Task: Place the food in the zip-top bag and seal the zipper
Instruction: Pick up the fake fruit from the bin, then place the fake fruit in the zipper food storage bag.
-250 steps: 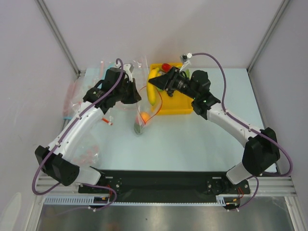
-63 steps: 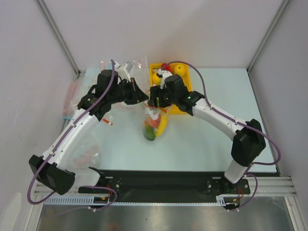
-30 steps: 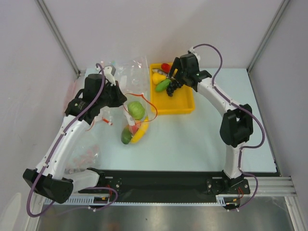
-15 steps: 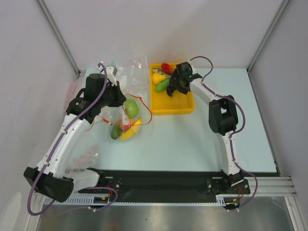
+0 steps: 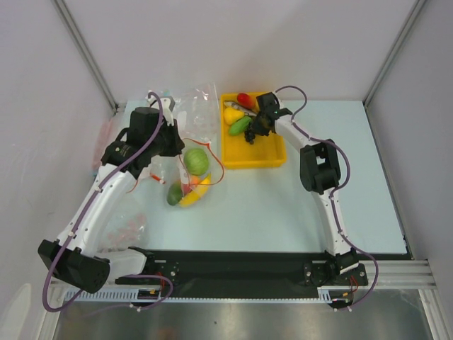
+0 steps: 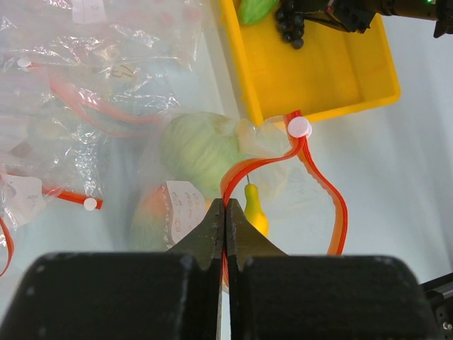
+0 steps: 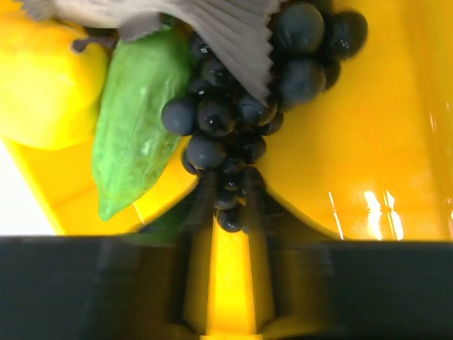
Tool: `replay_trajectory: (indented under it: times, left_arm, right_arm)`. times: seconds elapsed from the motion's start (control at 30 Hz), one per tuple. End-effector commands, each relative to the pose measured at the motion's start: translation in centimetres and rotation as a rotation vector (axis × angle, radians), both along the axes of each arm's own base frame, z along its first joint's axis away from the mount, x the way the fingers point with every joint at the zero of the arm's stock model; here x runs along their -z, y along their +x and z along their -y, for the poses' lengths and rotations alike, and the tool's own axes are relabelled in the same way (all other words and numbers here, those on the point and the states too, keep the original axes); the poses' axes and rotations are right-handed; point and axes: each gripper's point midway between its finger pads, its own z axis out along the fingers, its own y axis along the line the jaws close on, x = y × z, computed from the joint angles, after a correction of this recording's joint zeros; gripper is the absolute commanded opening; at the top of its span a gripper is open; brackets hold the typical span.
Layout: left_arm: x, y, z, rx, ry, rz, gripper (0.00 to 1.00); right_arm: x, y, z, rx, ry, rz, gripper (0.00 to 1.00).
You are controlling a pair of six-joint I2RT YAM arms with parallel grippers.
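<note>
Left fingers (image 6: 207,237) pinch the crinkled clear bag's (image 6: 258,138) thin red zipper (image 6: 322,191); black right fingers (image 7: 233,28) over glossy round grapes (image 7: 219,117), grip unclear.

two slim arms, left arm (image 5: 106,195) and right arm (image 5: 333,212), white shells between chunky black joints, thin purple cables (image 5: 45,287) looping off each, black base plate (image 5: 233,265) at 6 o'clock, left pincer (image 6: 225,207) with matte black wedge fingers (image 6: 202,241), right pincer (image 7: 226,134) with matte black fingers too (image 7: 233,28)
</note>
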Motion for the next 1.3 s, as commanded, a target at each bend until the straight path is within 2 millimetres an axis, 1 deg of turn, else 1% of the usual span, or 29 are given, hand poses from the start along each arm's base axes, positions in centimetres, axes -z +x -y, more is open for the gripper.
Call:
replay_trajectory:
  times: [0.0, 0.07, 0.1, 0.2, 0.23, 0.27, 0.3, 0.33, 0.37, 0.43, 0.47, 0.53, 0.57, 0.63, 0.67, 0.7, 0.77, 0.8, 0.83, 0.87, 0.9, 0.93, 0.97, 1.0, 1.03, 1.07, 1.13, 1.2, 1.27]
  left_arm:
    - [-2.8, 0.8, -0.2, -0.001, -0.005, 0.100, 0.00]
    - [-2.9, 0.8, -0.1, 0.005, -0.009, 0.100, 0.00]
    - [-3.0, 0.8, 0.0, 0.005, -0.013, 0.102, 0.00]
    - [-3.0, 0.8, 0.4, 0.017, -0.034, 0.097, 0.00]
    - [-2.9, 0.9, 0.6, 0.021, -0.042, 0.094, 0.00]
    - [-2.9, 0.8, 0.8, 0.025, -0.052, 0.091, 0.00]
    - [-2.9, 0.8, 1.2, 0.042, -0.063, 0.090, 0.01]
    - [-3.0, 0.9, 1.4, 0.048, -0.067, 0.090, 0.00]
    - [-2.8, 0.9, 1.4, 0.054, -0.066, 0.087, 0.00]
    - [-2.7, 0.8, 1.6, 0.064, -0.065, 0.083, 0.00]
    - [-2.6, 0.7, 1.7, 0.066, -0.067, 0.082, 0.00]
    - [-2.5, 0.6, 1.9, 0.074, -0.080, 0.078, 0.00]
    - [-2.6, 0.6, 2.0, 0.070, -0.092, 0.078, 0.00]
    - [-2.5, 0.6, 2.2, 0.070, -0.104, 0.074, 0.00]
    - [-2.5, 0.7, 2.3, 0.068, -0.113, 0.070, 0.00]
    - [-2.5, 0.8, 2.3, 0.065, -0.114, 0.068, 0.00]
    - [-2.7, 1.0, 2.5, 0.060, -0.125, 0.066, 0.01]
    - [-2.4, 1.2, 2.5, 0.056, -0.125, 0.056, 0.00]
    - [-2.6, 1.3, 2.6, 0.054, -0.131, 0.055, 0.00]
    - [-2.6, 1.5, 2.8, 0.048, -0.143, 0.051, 0.01]
    - [-2.5, 1.7, 2.9, 0.046, -0.148, 0.042, 0.00]
    - [-2.7, 1.8, 3.0, 0.043, -0.155, 0.040, 0.01]
    - [-2.7, 1.9, 3.2, 0.038, -0.168, 0.032, 0.00]
    - [-2.7, 1.8, 3.4, 0.041, -0.176, 0.021, 0.00]
    - [-2.7, 2.0, 3.6, 0.040, -0.183, 0.013, 0.00]
    - [-2.6, 2.0, 3.8, 0.038, -0.198, 0.002, 0.00]
    - [-2.6, 2.0, 4.1, 0.038, -0.215, -0.013, 0.00]
    - [-2.8, 2.1, 4.4, 0.034, -0.246, -0.025, 0.00]
    - [-3.0, 2.3, 4.8, 0.030, -0.274, -0.033, 0.00]
  right_arm:
    - [-2.7, 0.8, -1.0, -0.031, 0.044, 0.050, 0.12]
    - [-3.2, 0.9, -0.9, -0.032, 0.066, 0.060, 0.08]
    - [-4.9, 0.9, -0.8, -0.031, 0.082, 0.087, 0.07]
    - [-6.7, 0.5, -0.5, -0.048, 0.087, 0.127, 0.04]
    - [-9.1, 0.5, -0.7, -0.055, 0.102, 0.180, 0.03]
    - [-9.0, -0.2, -1.0, -0.085, 0.116, 0.170, 0.03]
    - [-9.8, -0.6, -1.2, -0.119, 0.128, 0.185, 0.00]
    - [-12.5, -0.9, -1.5, -0.139, 0.148, 0.240, 0.00]
    - [-12.4, -1.5, -1.5, -0.158, 0.148, 0.237, 0.00]
    - [-15.7, -2.5, -2.3, -0.218, 0.173, 0.310, 0.00]
    - [-16.8, -3.1, -2.5, -0.237, 0.177, 0.331, 0.00]
    - [-17.6, -4.2, -2.9, -0.277, 0.174, 0.350, 0.00]
    - [-20.0, -5.2, -3.3, -0.302, 0.191, 0.395, 0.00]
    - [-21.4, -6.7, -4.1, -0.363, 0.207, 0.422, 0.00]
    - [-23.4, -7.9, -4.6, -0.397, 0.221, 0.459, 0.00]
    - [-24.6, -8.9, -5.1, -0.441, 0.240, 0.481, 0.00]
    - [-25.9, -10.6, -5.8, -0.507, 0.260, 0.513, 0.00]
    - [-28.5, -12.3, -6.4, -0.563, 0.295, 0.567, 0.00]
    - [-28.3, -13.2, -6.7, -0.588, 0.312, 0.564, 0.00]
    - [-29.5, -14.5, -7.1, -0.626, 0.349, 0.582, 0.00]
    - [-31.7, -16.0, -7.4, -0.653, 0.373, 0.640, 0.00]
    - [-32.6, -16.9, -7.4, -0.670, 0.387, 0.663, 0.00]
    - [-32.4, -17.8, -7.6, -0.689, 0.400, 0.664, 0.00]
    - [-33.5, -18.7, -7.8, -0.713, 0.420, 0.698, 0.00]
    - [-35.4, -20.5, -7.8, -0.738, 0.436, 0.742, 0.00]
    - [-35.0, -21.4, -7.9, -0.756, 0.446, 0.738, 0.00]
    - [-37.5, -23.4, -7.7, -0.784, 0.483, 0.812, 0.00]
    - [-37.6, -24.8, -7.6, -0.813, 0.501, 0.820, 0.00]
    - [-38.6, -26.6, -7.4, -0.852, 0.525, 0.834, 0.00]
